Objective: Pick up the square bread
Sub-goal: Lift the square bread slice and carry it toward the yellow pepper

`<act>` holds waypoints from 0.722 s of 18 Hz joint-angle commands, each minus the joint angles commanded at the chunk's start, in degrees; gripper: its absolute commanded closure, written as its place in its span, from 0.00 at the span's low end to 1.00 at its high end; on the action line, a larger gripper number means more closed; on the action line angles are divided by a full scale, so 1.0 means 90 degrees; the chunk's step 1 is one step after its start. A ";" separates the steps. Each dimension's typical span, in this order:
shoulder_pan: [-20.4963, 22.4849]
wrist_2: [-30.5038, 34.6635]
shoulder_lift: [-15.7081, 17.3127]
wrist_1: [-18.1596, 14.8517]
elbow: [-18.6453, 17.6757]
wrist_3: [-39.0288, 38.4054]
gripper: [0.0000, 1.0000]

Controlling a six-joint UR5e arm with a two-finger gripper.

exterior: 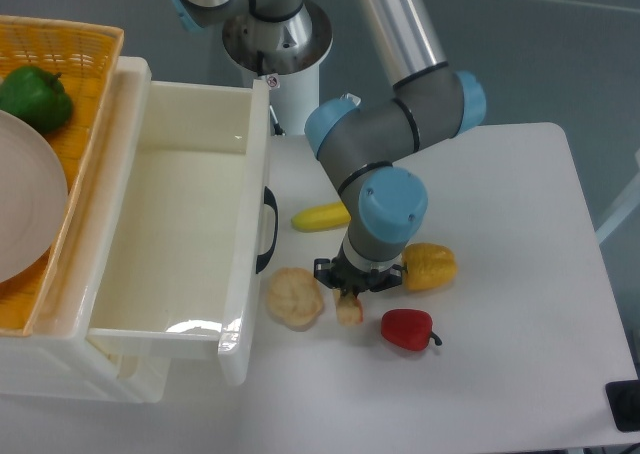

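Note:
The square bread [349,309] is a small tan slice with a reddish-orange crust, held just above the middle of the white table. My gripper [348,292] points down at it from above and is shut on the square bread's upper part, which the fingers hide. A narrow gap separates the slice from the round, lumpy pale bread [294,296] to its left.
A red pepper [408,329] lies just right of the slice, and a yellow pepper [430,266] sits beside the wrist. Behind lies a yellow banana-like piece [320,217]. A white bin [245,234] stands at left, next to a basket [90,124] with a green pepper [35,96] and a plate [25,204].

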 joint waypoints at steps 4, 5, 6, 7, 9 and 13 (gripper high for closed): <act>0.0332 0.0000 0.0430 -0.0049 -0.0010 0.0870 0.96; 0.0390 0.0000 0.0508 -0.0107 -0.0010 0.1094 0.96; 0.0439 0.0000 0.0548 -0.0137 -0.0010 0.1318 0.96; 0.0459 0.0000 0.0577 -0.0156 0.0000 0.1524 0.96; 0.0498 0.0000 0.0577 -0.0185 -0.0019 0.1798 0.96; 0.0615 0.0039 0.0626 -0.0477 0.0000 0.2374 0.96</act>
